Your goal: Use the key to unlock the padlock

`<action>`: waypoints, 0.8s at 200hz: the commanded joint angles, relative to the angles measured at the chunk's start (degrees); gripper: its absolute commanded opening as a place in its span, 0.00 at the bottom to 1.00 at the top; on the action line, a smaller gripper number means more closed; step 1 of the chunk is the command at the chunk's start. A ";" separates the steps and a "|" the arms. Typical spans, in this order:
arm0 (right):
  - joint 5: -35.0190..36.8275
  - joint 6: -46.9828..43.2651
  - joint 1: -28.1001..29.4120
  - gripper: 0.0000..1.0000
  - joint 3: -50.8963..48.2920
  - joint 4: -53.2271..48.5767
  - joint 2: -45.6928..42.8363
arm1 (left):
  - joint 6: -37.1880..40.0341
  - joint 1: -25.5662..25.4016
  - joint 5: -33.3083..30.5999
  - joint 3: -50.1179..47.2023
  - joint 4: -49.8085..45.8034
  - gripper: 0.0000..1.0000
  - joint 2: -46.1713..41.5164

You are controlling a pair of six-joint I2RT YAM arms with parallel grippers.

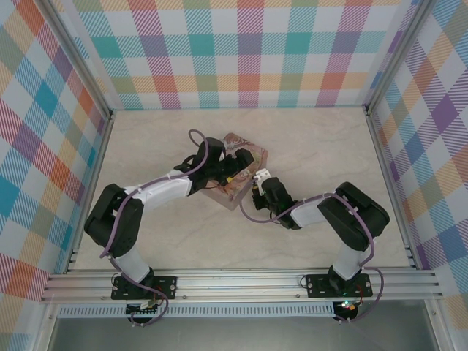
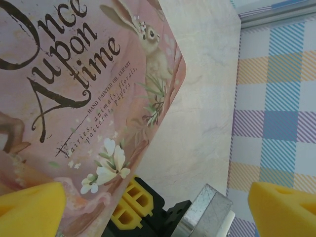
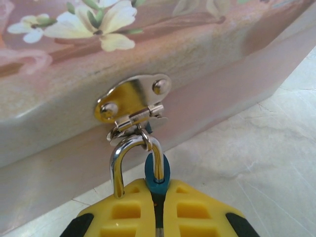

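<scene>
The padlock has a blue body and a silvery shackle. The shackle is hooked through the ring of the metal hasp on the side of the pink tin. Its left leg stands free of the body, beside my finger. My right gripper is shut on the blue body, its yellow fingers pressed on both sides. In the top view it sits at the tin's near right edge. My left gripper hangs open over the tin lid, its pads far apart. The key is hidden.
The tin lies mid-table on the pale marbled tabletop. Checkered walls close in the back and both sides. Below the tin's edge, the left wrist view shows the right gripper's yellow fingers and a metal block.
</scene>
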 commanded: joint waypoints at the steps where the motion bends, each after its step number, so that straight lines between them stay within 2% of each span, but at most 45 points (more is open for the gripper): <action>1: -3.18 2.12 -0.57 0.05 -0.89 -1.09 1.48 | -2.09 -1.60 -0.04 -3.61 1.13 0.95 -0.14; 56: -2.91 1.97 -1.76 0.05 -0.77 -1.09 3.02 | -4.78 -3.37 -1.46 -8.97 3.50 0.95 -2.90; 88: -4.52 1.79 -2.36 0.08 -2.24 -1.09 1.02 | -4.68 -3.38 -2.25 -9.73 3.03 0.95 -4.17; 106: -7.16 0.75 -2.84 0.14 -3.10 0.58 -0.84 | -4.50 -3.38 -2.09 -9.28 3.03 0.95 -4.10; 132: -9.69 -0.41 -3.13 0.31 -4.69 -0.18 -4.08 | -4.32 -3.38 -2.06 -8.82 2.83 0.95 -4.17; 160: -10.96 -0.60 -3.37 0.38 -7.15 -0.21 -7.04 | -4.11 -3.36 -2.47 -8.72 2.47 0.95 -4.79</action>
